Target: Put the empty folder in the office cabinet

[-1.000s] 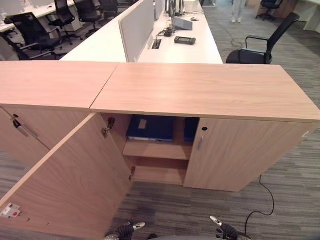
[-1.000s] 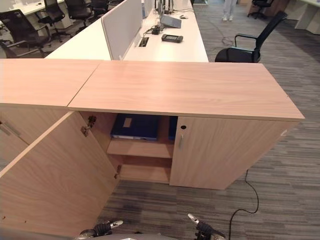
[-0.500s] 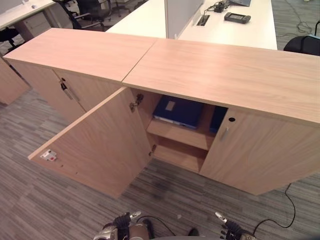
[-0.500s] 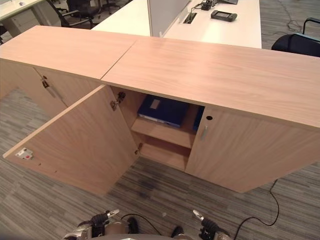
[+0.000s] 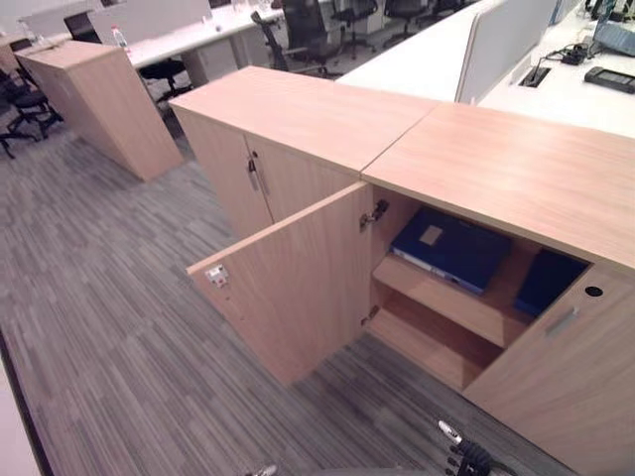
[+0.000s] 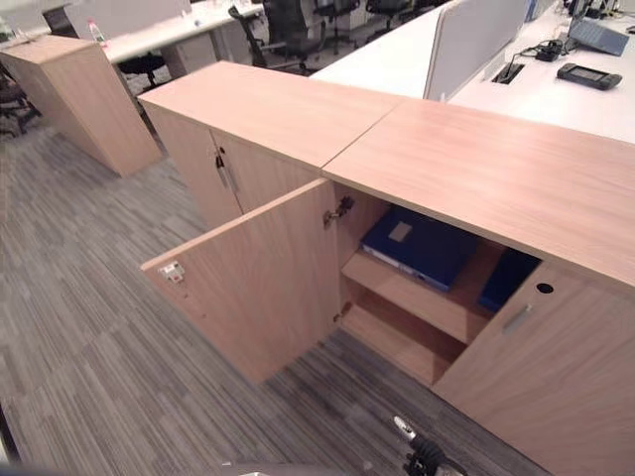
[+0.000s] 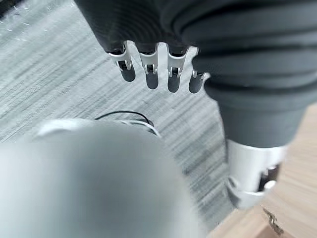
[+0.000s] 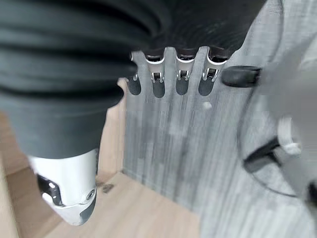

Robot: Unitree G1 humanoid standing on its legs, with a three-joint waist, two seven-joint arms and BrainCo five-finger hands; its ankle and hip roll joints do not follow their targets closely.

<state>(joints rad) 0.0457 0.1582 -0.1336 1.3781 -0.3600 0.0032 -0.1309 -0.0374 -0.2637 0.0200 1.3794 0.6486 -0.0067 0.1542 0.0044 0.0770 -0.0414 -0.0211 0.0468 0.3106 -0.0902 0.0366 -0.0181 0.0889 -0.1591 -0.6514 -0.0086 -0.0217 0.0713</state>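
Note:
The office cabinet (image 5: pixel 516 169) stands at the right with its left door (image 5: pixel 298 283) swung wide open. A blue folder (image 5: pixel 451 248) with a pale label lies flat on the upper shelf, and a second dark blue folder (image 5: pixel 549 280) lies beside it, partly behind the closed right door (image 5: pixel 575 367). The lower shelf (image 5: pixel 427 342) is bare. My right hand (image 5: pixel 466 458) hangs low in front of the cabinet, and in its wrist view its fingers (image 8: pixel 173 82) are straight over the carpet, holding nothing. My left hand (image 7: pixel 148 64) also hangs with straight, empty fingers.
A closed cabinet (image 5: pixel 268 129) adjoins on the left, and another (image 5: pixel 99 99) stands further left. White desks (image 5: pixel 417 64) with a divider and black chairs (image 5: pixel 298 30) lie behind. Grey striped carpet (image 5: pixel 109 327) stretches to the left of the open door.
The camera has swung left, so the cabinet now sits at the right of the picture. Both hands stay low, and the folders have not moved.

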